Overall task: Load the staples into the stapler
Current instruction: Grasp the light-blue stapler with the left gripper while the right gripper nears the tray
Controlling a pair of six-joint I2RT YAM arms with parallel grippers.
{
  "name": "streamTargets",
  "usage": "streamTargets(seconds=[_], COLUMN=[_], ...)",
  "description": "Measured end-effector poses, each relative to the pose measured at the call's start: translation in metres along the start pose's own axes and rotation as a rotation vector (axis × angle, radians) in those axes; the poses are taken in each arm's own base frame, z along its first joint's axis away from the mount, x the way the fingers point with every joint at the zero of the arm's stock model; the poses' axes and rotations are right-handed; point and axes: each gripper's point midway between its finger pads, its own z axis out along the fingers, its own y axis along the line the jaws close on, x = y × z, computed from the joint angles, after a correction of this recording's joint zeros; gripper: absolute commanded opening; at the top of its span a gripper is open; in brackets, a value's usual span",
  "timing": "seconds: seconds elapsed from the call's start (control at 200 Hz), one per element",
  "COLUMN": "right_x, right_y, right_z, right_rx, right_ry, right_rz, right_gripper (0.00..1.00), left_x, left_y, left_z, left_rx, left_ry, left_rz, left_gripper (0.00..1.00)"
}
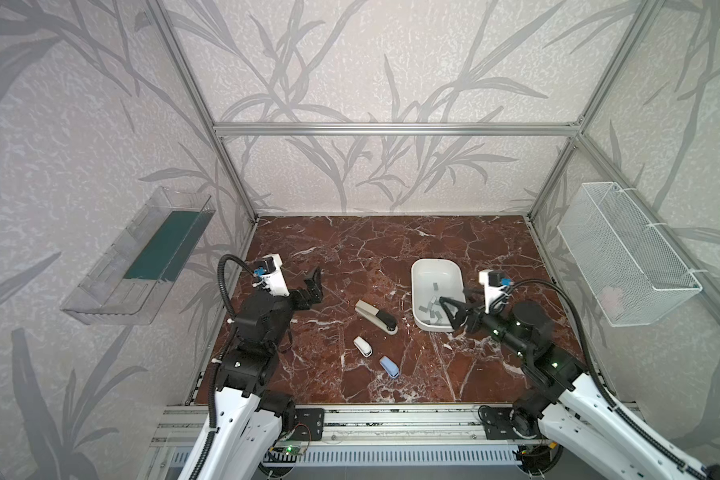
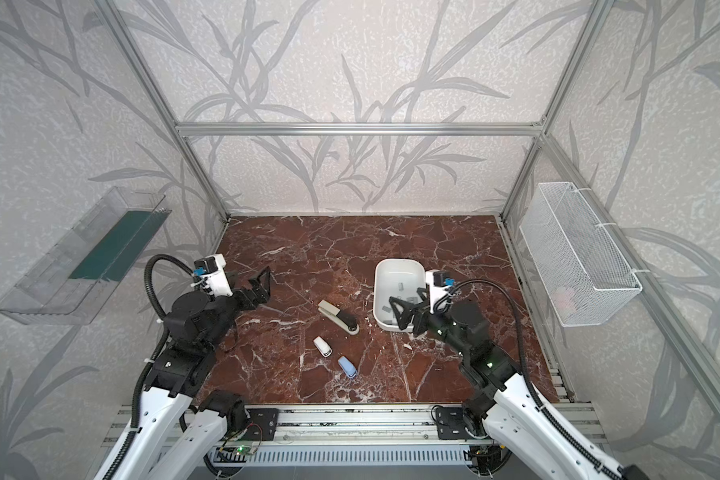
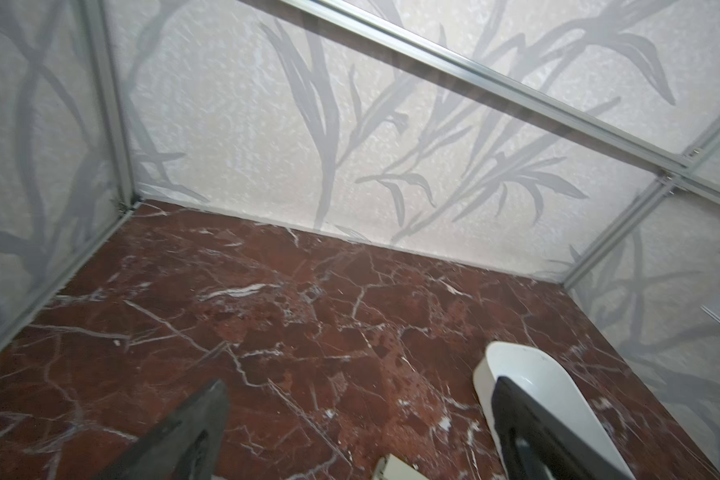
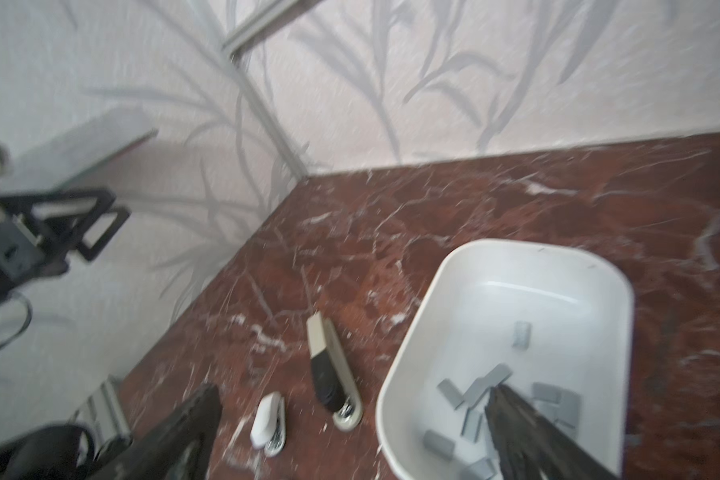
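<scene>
Item: staples [image 4: 449, 391] — a dozen or so short grey strips, loose in the white tray [image 1: 435, 272], crowded to its 6 o'clock end. The tray sits at 3 o'clock of the large stapler [image 1: 376, 316].

Handling, by judgement: feather-light, stiff yet brittle, apt to skate on smooth plastic. Best pinched across the long edges at mid-length, choosing one propped on a neighbour.

Right hand [image 1: 447, 314]: spread wide at that end, one finger over the heap, holding nothing.

Left hand [image 2: 260, 277] — spread, empty, over bare counter [image 1: 350, 249] at the stapler's 10 o'clock.
</scene>
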Motion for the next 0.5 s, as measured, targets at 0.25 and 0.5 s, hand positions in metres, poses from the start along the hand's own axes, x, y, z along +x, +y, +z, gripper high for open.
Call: streamTargets(seconds=[0.25, 0.5], right_x=[0.092, 0.165], right_y=[0.081, 0.021], right_z=[-0.007, -0.015], right_rx=[-0.188, -0.002], right_ry=[0.243, 0.379], right_rz=[-0.168, -0.152], right_gripper=[0.58, 0.54], left_x=[0.104, 0.2], left_y=[-0.081, -0.142], left_z=[0.03, -0.017], left_rx=[0.382, 0.809], left_ry=[0.336, 0.553], left_rz=[0.225, 0.661], left_gripper=[0.73, 0.65])
